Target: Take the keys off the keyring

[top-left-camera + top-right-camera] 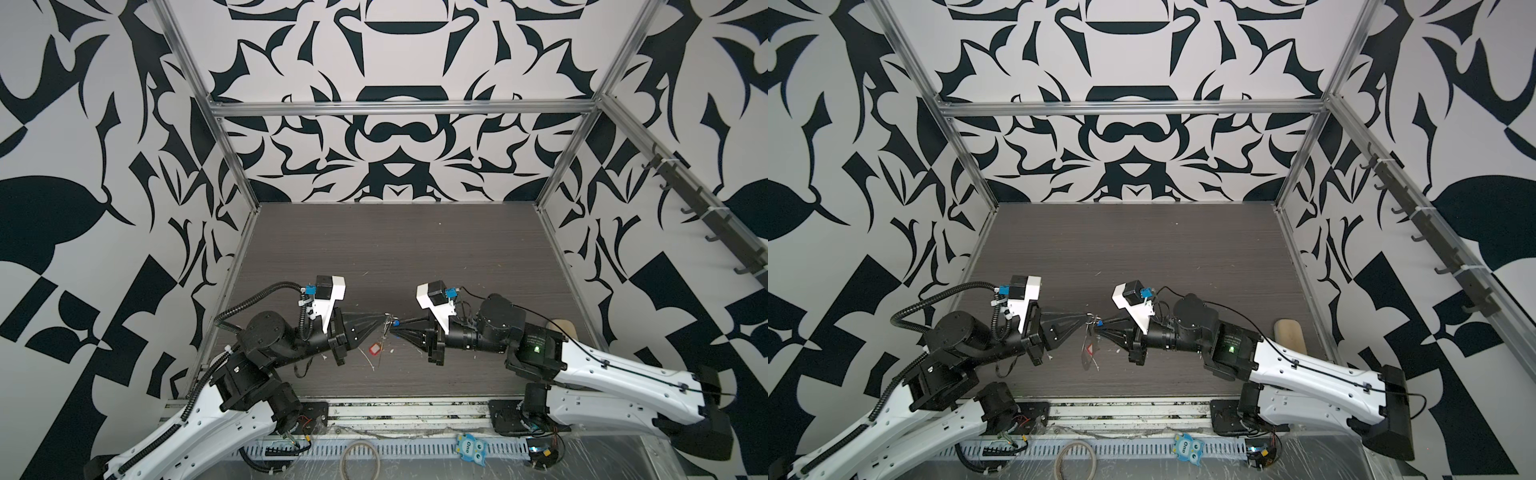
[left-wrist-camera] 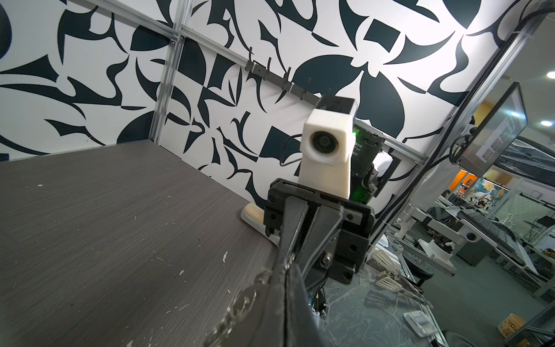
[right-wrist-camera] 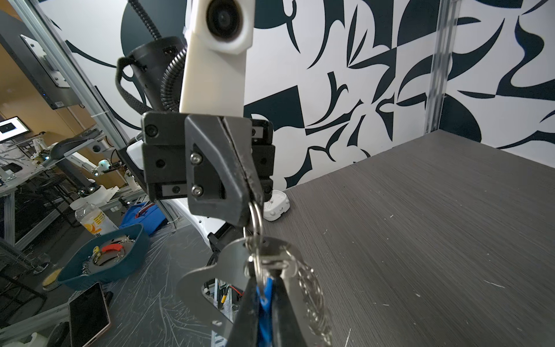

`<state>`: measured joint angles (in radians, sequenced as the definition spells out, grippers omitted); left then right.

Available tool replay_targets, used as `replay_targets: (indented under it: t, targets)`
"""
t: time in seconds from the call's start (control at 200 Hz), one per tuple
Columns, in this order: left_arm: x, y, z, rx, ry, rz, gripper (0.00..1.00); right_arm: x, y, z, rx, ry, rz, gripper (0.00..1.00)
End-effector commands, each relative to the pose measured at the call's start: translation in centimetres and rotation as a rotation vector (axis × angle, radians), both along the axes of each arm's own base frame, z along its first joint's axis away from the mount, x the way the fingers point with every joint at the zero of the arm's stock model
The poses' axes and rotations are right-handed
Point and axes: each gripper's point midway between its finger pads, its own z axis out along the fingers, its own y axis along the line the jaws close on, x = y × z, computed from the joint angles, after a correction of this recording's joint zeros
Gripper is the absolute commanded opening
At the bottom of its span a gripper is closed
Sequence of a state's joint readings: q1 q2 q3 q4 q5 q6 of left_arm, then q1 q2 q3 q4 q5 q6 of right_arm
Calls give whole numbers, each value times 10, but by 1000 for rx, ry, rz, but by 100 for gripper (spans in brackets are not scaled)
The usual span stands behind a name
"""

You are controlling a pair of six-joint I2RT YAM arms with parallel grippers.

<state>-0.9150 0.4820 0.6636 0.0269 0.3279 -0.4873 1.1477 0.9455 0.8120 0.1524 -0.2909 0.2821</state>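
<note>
Your left claw (image 3: 251, 211) is pinched shut on a split ring (image 3: 257, 217) of the keyring (image 3: 210, 278), which hangs in the air between the arms above the table (image 3: 420, 225). Your right claw (image 1: 395, 328) is clamped on the blue tag (image 3: 265, 296) of one of the keys. Light, stiff, slippery metal, I judge: grip the plastic tag, not the blade. The red tag (image 1: 1090, 348) shows lower; hanging or lying, I cannot tell. Off the table, a dark blue bin (image 3: 129, 261) holds a red-orange piece (image 3: 112, 248) and metal bits.
</note>
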Motion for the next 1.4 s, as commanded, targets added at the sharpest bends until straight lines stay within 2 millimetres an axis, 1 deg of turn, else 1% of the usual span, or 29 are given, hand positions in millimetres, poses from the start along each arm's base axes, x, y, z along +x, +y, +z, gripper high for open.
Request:
replay_targets:
  t: [0.0,0.135,0.23,0.27,0.32,0.36,0.395,0.465,0.515,0.58,0.645,0.72,0.79,0.86,0.95,1.035,1.13,1.235,1.295,1.4]
  targets:
    - [-4,12,32,-111,-66,24,0,-2,1,-7,-28,21,4,0]
    - [-9,13,37,-112,-81,5,0,-4,6,-25,-67,74,22,0]
    - [-13,13,39,-101,-95,-15,0,-3,7,-33,-83,100,20,0]
    - [-16,12,39,-93,-100,-28,0,-3,6,-34,-86,103,15,0]
    - [-17,11,37,-75,-99,-41,0,-5,3,-29,-79,99,16,0]
    - [-18,10,36,-64,-98,-49,0,-6,0,-22,-69,93,21,5]
    - [-19,10,35,-58,-95,-49,0,-9,-2,-16,-64,83,28,12]
    - [-18,10,34,-48,-91,-46,0,-14,-10,3,-36,54,38,26]
    - [-18,11,32,-43,-88,-44,0,-18,-16,17,-10,34,47,33]
    - [-18,10,31,-40,-83,-44,0,-23,-24,36,31,8,60,39]
    - [-18,10,28,-39,-78,-50,0,-27,-31,54,74,-14,63,40]
    - [-20,8,27,-46,-71,-66,0,-26,-34,68,114,-37,53,42]
    - [-21,6,27,-53,-68,-81,0,-22,-32,75,122,-54,38,43]
    - [-23,5,27,-56,-67,-94,0,-18,-24,77,121,-65,34,42]
    - [-24,4,29,-60,-67,-107,0,-16,-12,76,120,-64,52,41]
    - [-24,5,30,-63,-68,-106,0,-19,-6,75,128,-56,82,40]
    - [-25,5,29,-62,-68,-108,0,-25,-3,75,157,-50,127,37]
    - [-25,5,29,-62,-68,-108,0,-32,-2,75,190,-42,171,37]
    - [-24,4,28,-61,-67,-108,0,-33,0,74,194,-35,177,37]
    - [-24,4,29,-65,-68,-109,0,-31,2,71,187,-27,173,30]
